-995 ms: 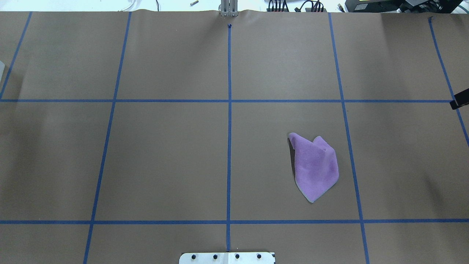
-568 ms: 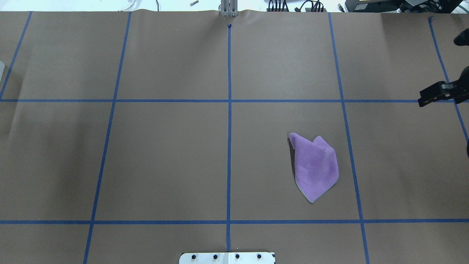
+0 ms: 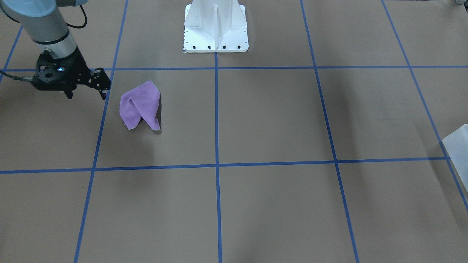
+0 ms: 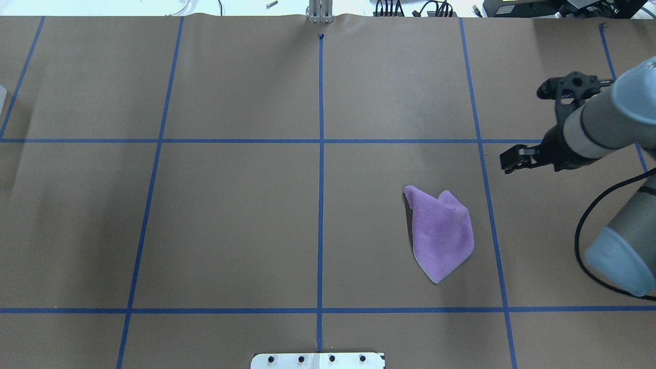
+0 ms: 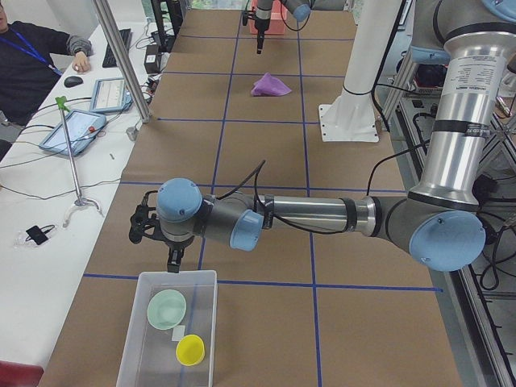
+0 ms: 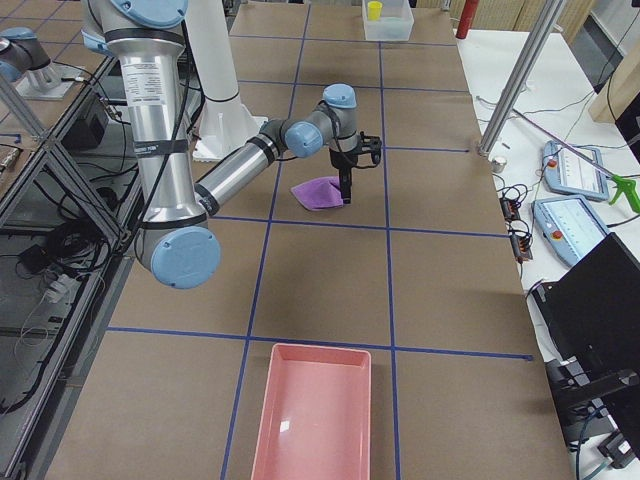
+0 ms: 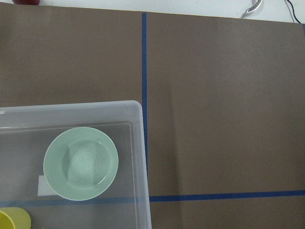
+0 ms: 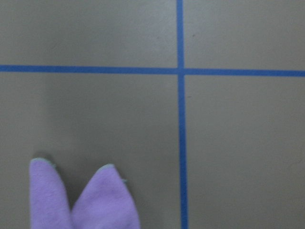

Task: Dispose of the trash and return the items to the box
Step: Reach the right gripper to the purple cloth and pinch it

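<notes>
A crumpled purple cloth (image 4: 441, 233) lies on the brown table, right of the centre line; it also shows in the front view (image 3: 140, 104) and at the bottom of the right wrist view (image 8: 86, 200). My right gripper (image 3: 86, 95) hangs open and empty, points down, and is beside the cloth without touching it. The translucent box (image 5: 208, 322) stands at the table's left end and holds a green bowl (image 7: 81, 163) and a yellow cup (image 5: 190, 349). My left gripper (image 5: 165, 254) hovers over the box's far rim; I cannot tell if it is open.
A pink tray (image 6: 310, 410) stands at the table's right end. The white robot base (image 3: 215, 25) is at the near middle edge. A box corner (image 3: 457, 146) shows in the front view. Blue tape lines grid the brown paper.
My right arm has swung in from the right edge toward the purple cloth. The cloth has not moved.
</notes>
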